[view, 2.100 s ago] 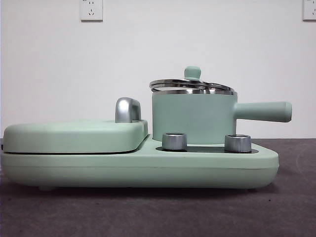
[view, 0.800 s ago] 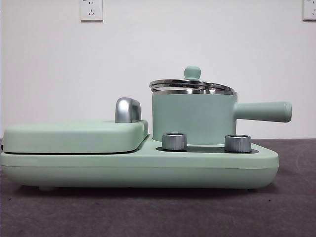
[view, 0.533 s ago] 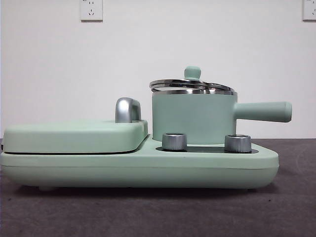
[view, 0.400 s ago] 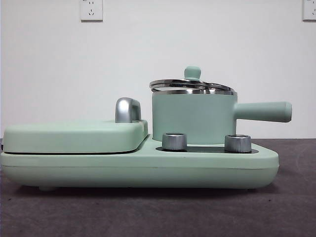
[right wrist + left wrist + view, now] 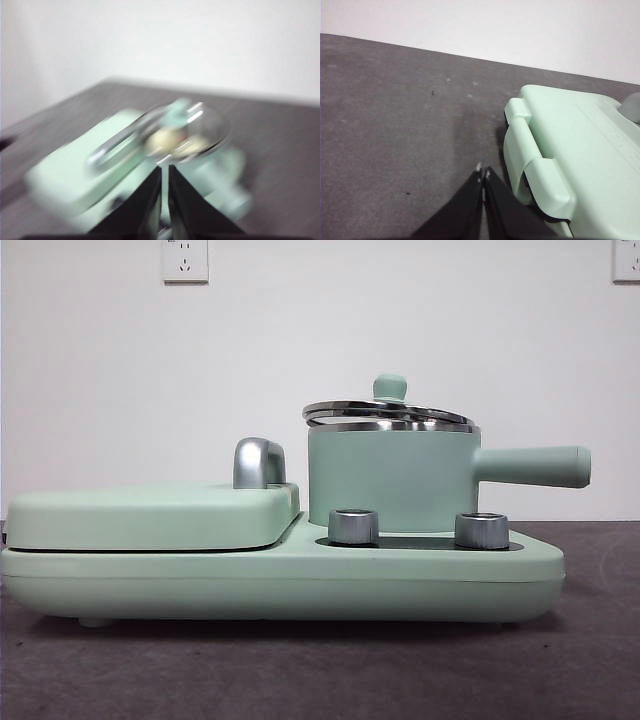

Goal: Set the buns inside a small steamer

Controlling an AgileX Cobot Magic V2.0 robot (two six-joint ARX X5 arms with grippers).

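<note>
- Looking level across the worktop (image 5: 320, 680) in the front view: the mint-green cooker base (image 5: 280, 580) spans most of the width, with a strip of bare dark worktop in front of it and a narrow bit past each end.
- Small steamer (image 5: 390, 475) stands on the base's right half, glass lid (image 5: 390, 412) on it, sitting slightly tilted, green knob (image 5: 390, 387) on top. Its straight handle (image 5: 530, 466) sticks out to the right, ending about level with the base's right edge.
- Flat griddle cover (image 5: 150, 515) with chrome handle (image 5: 258, 462) takes the left half, just beside the steamer. Two steel dials (image 5: 353, 526) sit in front of the steamer.
- No arm in the front view; air above the lid is open up to the wall sockets (image 5: 185, 258).
- Left wrist view: left hand (image 5: 483, 174) has its jaws pressed together, holding nothing, above bare worktop just off the end edge of the griddle cover (image 5: 570, 150). Wide open worktop on the side away from the cooker.
- Right wrist view: heavily blurred. Right hand (image 5: 164, 172) has jaws closed to a thin slit, nothing gripped, above and near the steamer's lid (image 5: 170, 135).
- A cream shape shows through the glass, likely the buns (image 5: 165, 139) inside the steamer; too smeared to count or tell apart.
</note>
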